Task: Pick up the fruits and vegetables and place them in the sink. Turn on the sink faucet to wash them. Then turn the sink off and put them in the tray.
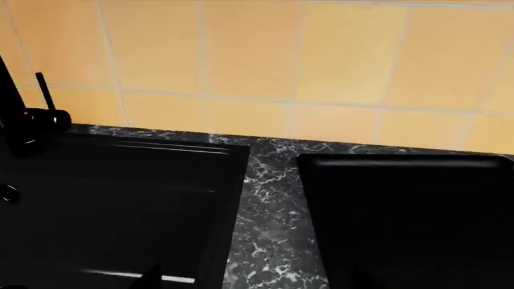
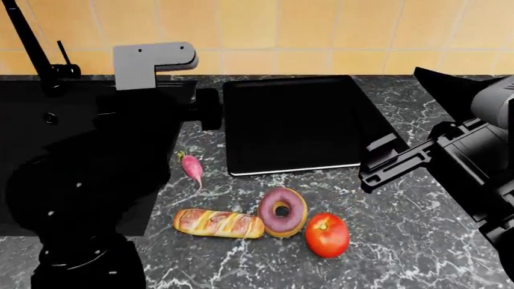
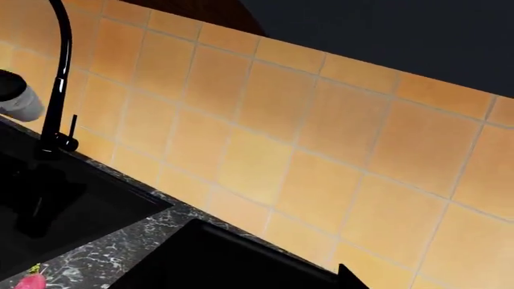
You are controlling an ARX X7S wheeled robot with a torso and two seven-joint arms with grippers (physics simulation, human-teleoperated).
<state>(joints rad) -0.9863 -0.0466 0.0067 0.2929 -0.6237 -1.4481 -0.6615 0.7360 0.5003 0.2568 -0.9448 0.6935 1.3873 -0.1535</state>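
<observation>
The red tomato (image 2: 327, 235) lies on the marbled counter near the front. The pink radish (image 2: 192, 167) lies beside the sink (image 2: 24, 120), and a bit of the radish (image 3: 30, 282) shows in the right wrist view. The black faucet (image 2: 32, 48) rises at the sink's back. The flat tray (image 2: 289, 120) sits right of the sink. My left gripper (image 1: 253, 280) hovers over the strip between sink and tray, open and empty. My right gripper (image 2: 371, 165) hangs over the tray's front right corner, open and empty.
A glazed bread roll (image 2: 218, 223) and a purple-frosted donut (image 2: 282, 211) lie between radish and tomato, the donut touching the tomato's side. The orange tiled wall (image 2: 281, 30) closes the back. My bulky left arm (image 2: 96, 180) covers much of the sink.
</observation>
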